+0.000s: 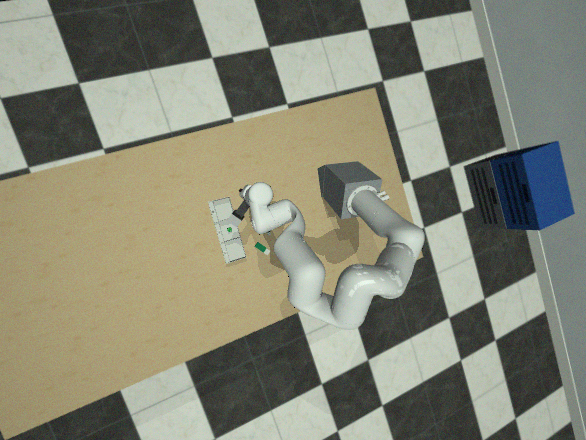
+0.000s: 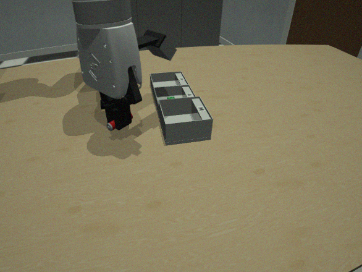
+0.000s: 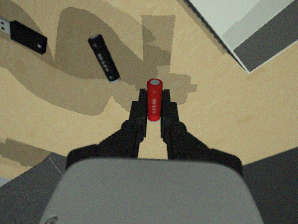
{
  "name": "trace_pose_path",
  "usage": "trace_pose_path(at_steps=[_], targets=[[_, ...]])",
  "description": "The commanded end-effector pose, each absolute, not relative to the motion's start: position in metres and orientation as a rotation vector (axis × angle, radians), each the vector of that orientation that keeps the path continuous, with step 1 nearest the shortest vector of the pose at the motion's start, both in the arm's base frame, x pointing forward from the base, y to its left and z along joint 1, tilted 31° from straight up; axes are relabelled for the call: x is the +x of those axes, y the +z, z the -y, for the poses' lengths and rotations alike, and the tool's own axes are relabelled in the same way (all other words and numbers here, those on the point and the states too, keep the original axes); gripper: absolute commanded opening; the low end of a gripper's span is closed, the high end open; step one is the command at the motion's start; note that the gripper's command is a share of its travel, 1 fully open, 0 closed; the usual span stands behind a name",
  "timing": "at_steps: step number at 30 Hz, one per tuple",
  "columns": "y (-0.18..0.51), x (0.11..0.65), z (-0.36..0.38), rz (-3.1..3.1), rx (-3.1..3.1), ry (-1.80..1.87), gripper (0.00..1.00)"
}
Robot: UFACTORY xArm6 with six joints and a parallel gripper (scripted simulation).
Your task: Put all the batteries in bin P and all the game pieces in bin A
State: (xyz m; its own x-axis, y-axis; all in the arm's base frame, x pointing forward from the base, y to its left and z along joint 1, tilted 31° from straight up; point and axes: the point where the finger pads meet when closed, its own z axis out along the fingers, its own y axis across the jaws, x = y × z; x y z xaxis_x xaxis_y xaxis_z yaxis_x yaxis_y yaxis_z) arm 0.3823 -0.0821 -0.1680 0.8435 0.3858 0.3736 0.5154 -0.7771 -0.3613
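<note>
Your jaws (image 2: pixel 120 115) grip the red battery (image 2: pixel 111 125) (image 3: pixel 154 100) above the worktop (image 1: pixel 125 260) (image 2: pixel 185 201) (image 3: pixel 200 125); black battery (image 3: pixel 104 58) lying nearby, green piece (image 1: pixel 229 229) (image 2: pixel 170 97) in the middle bin (image 1: pixel 235 232) (image 2: pixel 188 91).

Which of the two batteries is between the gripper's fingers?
The red battery, pinched by the gripper; the black battery lies outside the fingers.

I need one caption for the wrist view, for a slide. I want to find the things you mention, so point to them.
Gripper (image 3: pixel 154 100) shut on a red battery (image 3: pixel 154 102), a black battery (image 3: pixel 104 58) lying nearby.
</note>
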Motion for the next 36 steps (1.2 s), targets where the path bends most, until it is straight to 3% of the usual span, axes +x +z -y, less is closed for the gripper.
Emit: trace_pose_path(at_steps=[1,28,36], targets=[[-0.156,0.381,0.090,0.665,-2.564,-0.388,0.00],[-0.139,0.378,0.099,0.665,-2.565,-0.388,0.00],[-0.122,0.400,0.077,0.665,-2.564,-0.388,0.00]])
